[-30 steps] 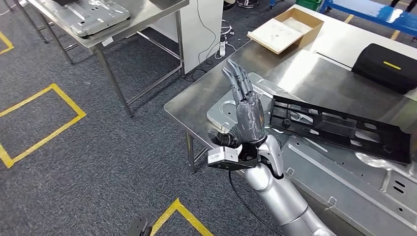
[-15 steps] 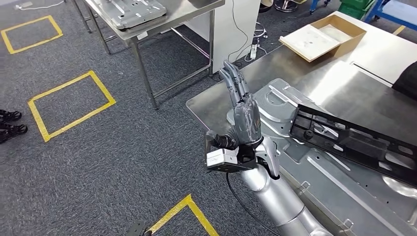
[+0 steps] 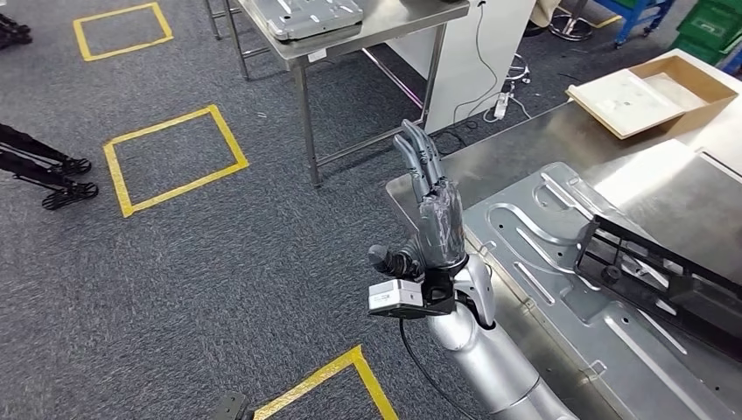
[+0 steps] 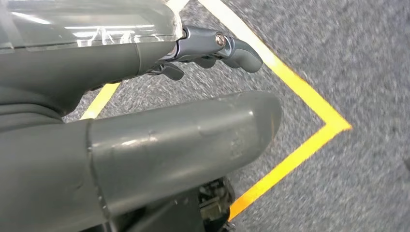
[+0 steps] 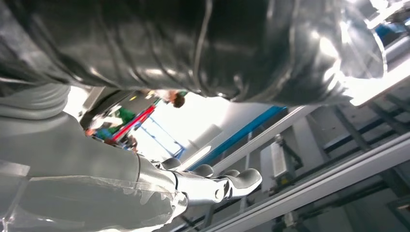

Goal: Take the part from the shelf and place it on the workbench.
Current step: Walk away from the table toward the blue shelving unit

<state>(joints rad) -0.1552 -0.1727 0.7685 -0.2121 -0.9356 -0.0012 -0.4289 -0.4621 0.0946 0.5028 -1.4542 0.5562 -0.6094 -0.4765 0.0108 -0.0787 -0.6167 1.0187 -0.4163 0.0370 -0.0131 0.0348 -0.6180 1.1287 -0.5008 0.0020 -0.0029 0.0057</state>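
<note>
Grey carpet with yellow floor markings (image 3: 175,153) fills the room's left, a steel side table (image 3: 367,22) stands at the back, and the steel workbench (image 3: 560,140) runs along the right. On the workbench lies a pressed metal panel (image 3: 560,262), and over it the long black part (image 3: 665,280), its long axis slanting nearer rightward. The right hand (image 3: 430,206), raised at the bench's near corner, holds nothing, fingers straight, the part lying to its right. The left hand (image 4: 145,145) hangs over carpet; its grasp I cannot tell.

Two steel tables: near workbench (image 3: 525,153), far table (image 3: 385,22). Two grey sheet-metal panels (image 3: 560,262) (image 3: 306,16). One black plastic part (image 3: 665,280). One cardboard box (image 3: 652,92). Three yellow floor squares (image 3: 175,157) (image 3: 122,31) (image 3: 324,381).
</note>
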